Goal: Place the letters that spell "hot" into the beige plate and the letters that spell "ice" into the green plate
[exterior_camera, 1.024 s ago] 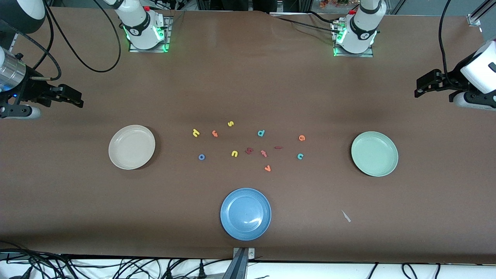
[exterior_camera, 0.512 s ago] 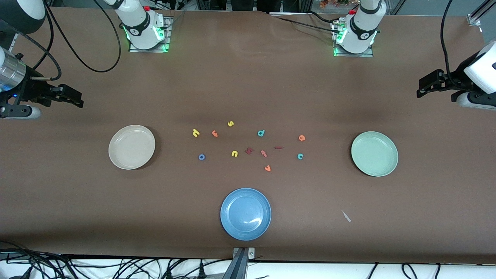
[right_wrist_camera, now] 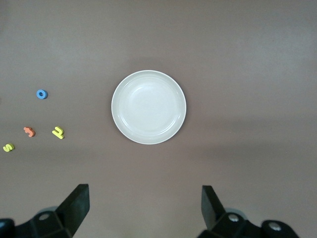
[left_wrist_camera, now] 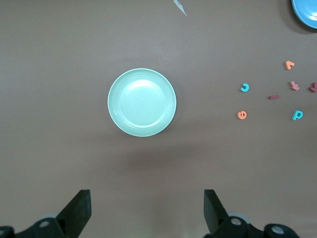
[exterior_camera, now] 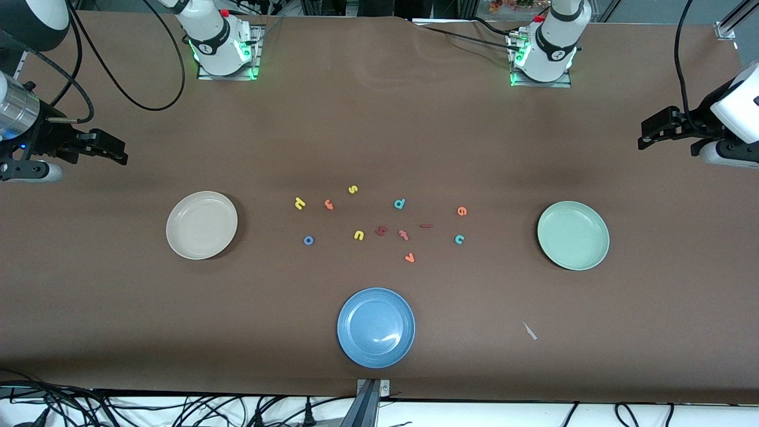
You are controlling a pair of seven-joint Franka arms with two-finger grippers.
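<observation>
Front view showed nothing sorted yet: the beige plate (exterior_camera: 201, 225) and the green plate (exterior_camera: 573, 235) both lay bare, and every letter sat in the loose cluster on the table between them. The right gripper (exterior_camera: 109, 148) hung with its fingers spread wide and nothing in them, up over the table's edge, and the beige plate sat just below and ahead of it in the right wrist view. The yellow "h" (exterior_camera: 299, 203), orange "t" (exterior_camera: 328, 204) and blue "o" (exterior_camera: 308, 240) lay a stretch past that plate from this hand. The left gripper (exterior_camera: 658, 127) was likewise parted and empty, over its own end, the green plate ahead of it, with the orange "e" (exterior_camera: 462, 210), teal "c" (exterior_camera: 459, 239) and dark red "i" (exterior_camera: 426, 226) farther on. By my reading, this was the opening step. Next called for a reach past a plate, then a low, narrow pinch on one flat little letter.
</observation>
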